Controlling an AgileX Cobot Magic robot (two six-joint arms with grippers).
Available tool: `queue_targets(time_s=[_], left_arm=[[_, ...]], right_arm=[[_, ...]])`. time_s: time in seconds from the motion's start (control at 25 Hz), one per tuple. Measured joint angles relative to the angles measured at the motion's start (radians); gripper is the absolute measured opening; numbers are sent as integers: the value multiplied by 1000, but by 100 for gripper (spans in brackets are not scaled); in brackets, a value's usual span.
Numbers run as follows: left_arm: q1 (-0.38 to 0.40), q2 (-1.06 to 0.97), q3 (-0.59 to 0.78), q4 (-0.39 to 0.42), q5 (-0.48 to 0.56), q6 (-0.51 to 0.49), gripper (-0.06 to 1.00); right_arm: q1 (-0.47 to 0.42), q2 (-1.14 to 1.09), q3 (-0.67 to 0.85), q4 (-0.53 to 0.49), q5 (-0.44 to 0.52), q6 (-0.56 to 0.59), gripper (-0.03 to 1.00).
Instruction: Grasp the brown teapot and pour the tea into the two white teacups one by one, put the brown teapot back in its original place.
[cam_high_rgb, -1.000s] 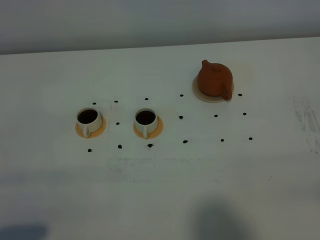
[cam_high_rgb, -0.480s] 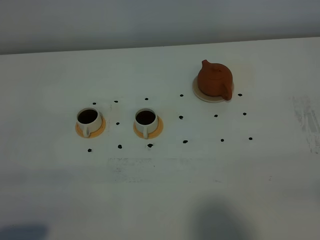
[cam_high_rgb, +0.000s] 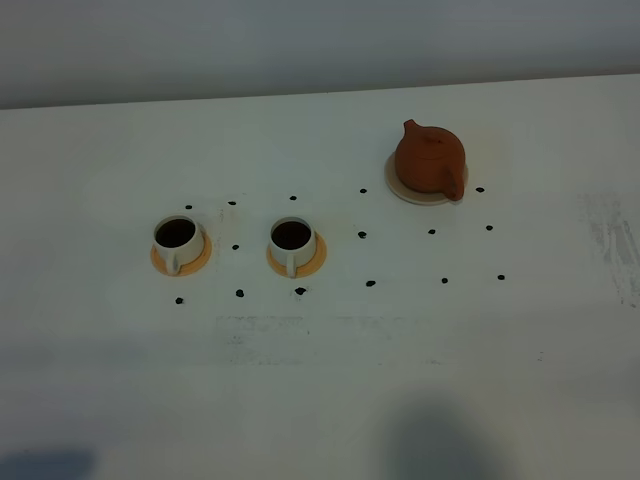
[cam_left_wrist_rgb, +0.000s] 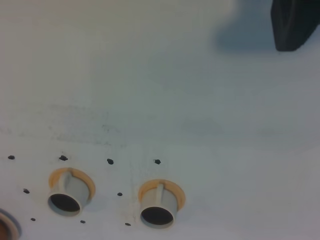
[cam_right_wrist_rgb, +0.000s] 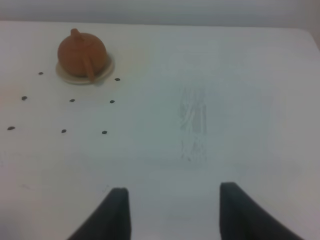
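Observation:
The brown teapot (cam_high_rgb: 430, 160) stands upright with its lid on, resting on its pale tan coaster (cam_high_rgb: 405, 192) at the back right. Two white teacups (cam_high_rgb: 176, 240) (cam_high_rgb: 291, 241) sit on orange saucers at the left, each holding dark tea (cam_high_rgb: 291, 234). Neither gripper shows in the high view. In the right wrist view my right gripper (cam_right_wrist_rgb: 172, 215) is open and empty, well back from the teapot (cam_right_wrist_rgb: 81, 50). The left wrist view looks down on both teacups (cam_left_wrist_rgb: 67, 192) (cam_left_wrist_rgb: 159, 205); only one black finger (cam_left_wrist_rgb: 295, 22) of my left gripper shows, far from them.
Small black dots (cam_high_rgb: 362, 235) mark the white table (cam_high_rgb: 320, 380) around the cups and the teapot. Faint scuff marks (cam_high_rgb: 610, 240) lie at the right side. A grey wall runs behind the table's far edge.

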Motion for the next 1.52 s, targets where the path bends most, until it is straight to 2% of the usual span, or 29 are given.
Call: queue_targets(time_s=[1.52], left_arm=[[0,0,0,0,0,0,33]], right_arm=[[0,0,0,0,0,0,40]])
